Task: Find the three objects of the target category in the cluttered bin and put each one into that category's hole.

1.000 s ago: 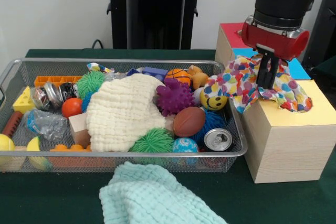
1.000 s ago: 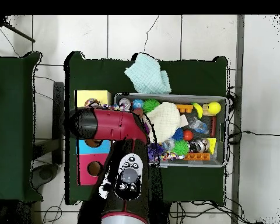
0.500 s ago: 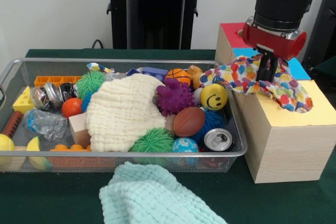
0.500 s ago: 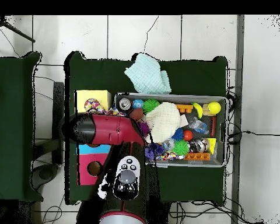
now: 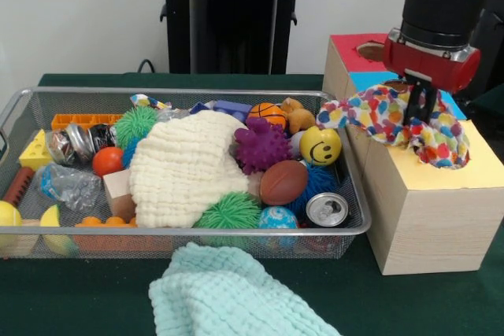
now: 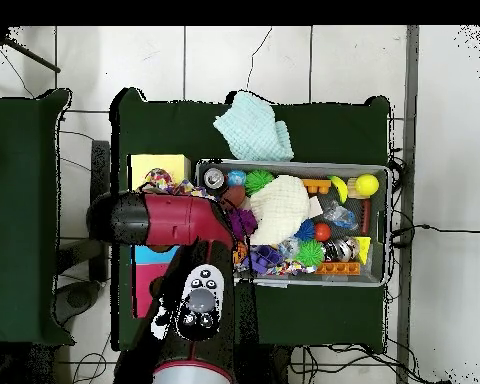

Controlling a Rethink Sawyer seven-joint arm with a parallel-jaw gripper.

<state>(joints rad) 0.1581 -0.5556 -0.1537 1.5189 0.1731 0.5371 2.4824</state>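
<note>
The gripper (image 5: pixel 418 108) grips a confetti-print cloth (image 5: pixel 394 120) over the wooden box's yellow top (image 5: pixel 441 175), one end seemingly in its hole.

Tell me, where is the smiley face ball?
In the front view, the yellow smiley ball sits at the wire bin's right end, between the purple spiky ball and the wooden box.

Red and black arm (image 5: pixel 439 5) comes straight down from 12 o'clock, at picture's 2 o'clock. Gripper (image 5: pixel 419 104) points down, black fingers (image 5: pixel 411 100) close together, pinching spotted cloth (image 5: pixel 394 120). From above, arm (image 6: pixel 164 222) lies sideways.
</note>
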